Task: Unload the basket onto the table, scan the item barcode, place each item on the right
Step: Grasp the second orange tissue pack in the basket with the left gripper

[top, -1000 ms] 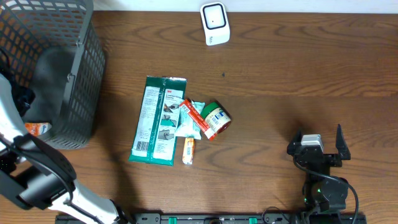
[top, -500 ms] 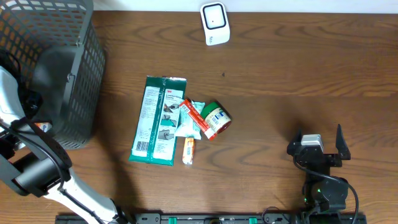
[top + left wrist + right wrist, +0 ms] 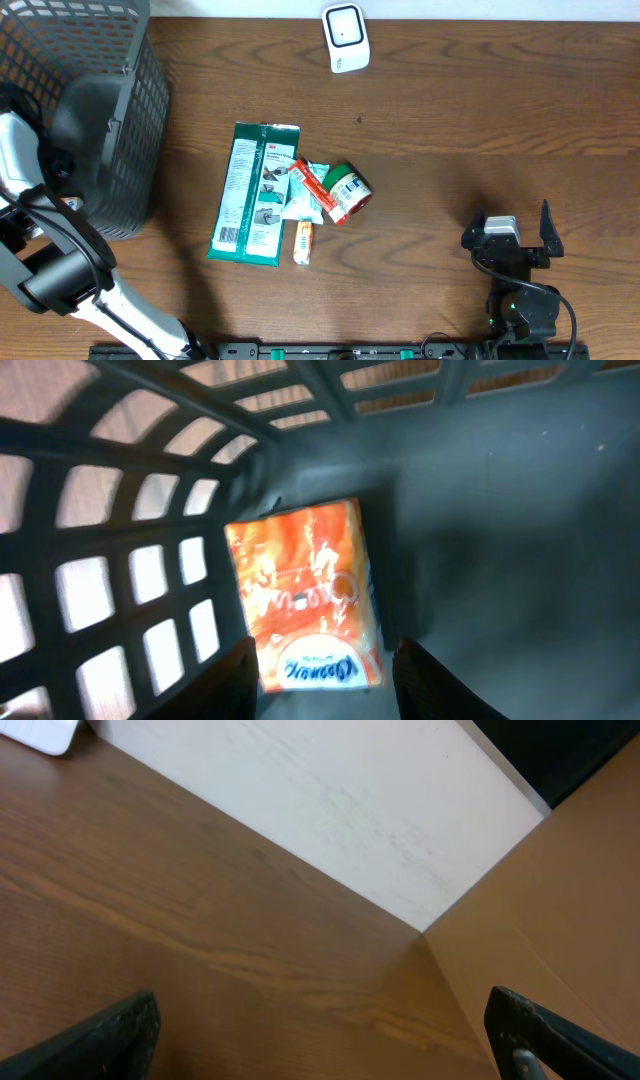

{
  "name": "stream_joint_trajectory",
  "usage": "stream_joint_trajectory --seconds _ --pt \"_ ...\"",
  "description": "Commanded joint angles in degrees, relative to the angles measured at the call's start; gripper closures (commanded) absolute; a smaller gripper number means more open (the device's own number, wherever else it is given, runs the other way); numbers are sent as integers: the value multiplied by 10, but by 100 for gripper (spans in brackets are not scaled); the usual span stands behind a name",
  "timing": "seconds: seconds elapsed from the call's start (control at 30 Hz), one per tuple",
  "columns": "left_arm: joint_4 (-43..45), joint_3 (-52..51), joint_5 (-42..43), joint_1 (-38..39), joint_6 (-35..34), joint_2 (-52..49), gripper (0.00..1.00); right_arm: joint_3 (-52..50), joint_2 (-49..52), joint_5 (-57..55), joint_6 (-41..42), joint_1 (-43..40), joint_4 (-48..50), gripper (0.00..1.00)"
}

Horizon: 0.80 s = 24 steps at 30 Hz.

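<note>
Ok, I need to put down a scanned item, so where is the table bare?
Widest bare wood: the right half, between the scanner and the right gripper. A narrower strip runs between the mesh basket and the green package. Crowded: the middle, where the package, a green-lidded can and an orange tube lie close together.

Orange packet [image 3: 305, 595] blurred, print unreadable, left gripper [image 3: 325, 680] fingertips cropped below, basket [image 3: 130, 120] cut by overhead's corner
</note>
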State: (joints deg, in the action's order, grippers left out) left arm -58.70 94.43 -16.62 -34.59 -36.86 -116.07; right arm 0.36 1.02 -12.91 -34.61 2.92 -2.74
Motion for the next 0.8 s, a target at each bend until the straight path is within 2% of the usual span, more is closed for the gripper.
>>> stream_joint_trajectory --seconds 0.0,0.37,0.4,0.53,0.57,0.77 --pt "22 -28 -3 6 -3 -8 55 0 -1 -5 -4 4 -2 1" --pt "106 -100 -3 8 4 -8 56 0 -1 -5 -4 4 -2 1" --pt "107 -102 -3 8 3 -8 60 0 -1 -5 -4 4 -2 1" --pt "106 -102 -3 8 4 -7 87 0 -1 -5 -4 4 -2 1" --pt "106 -102 -3 8 4 -7 91 0 -1 -5 -4 4 -2 1" --pt "94 -71 43 8 17 50 93 0 -1 -5 -4 4 -2 1"
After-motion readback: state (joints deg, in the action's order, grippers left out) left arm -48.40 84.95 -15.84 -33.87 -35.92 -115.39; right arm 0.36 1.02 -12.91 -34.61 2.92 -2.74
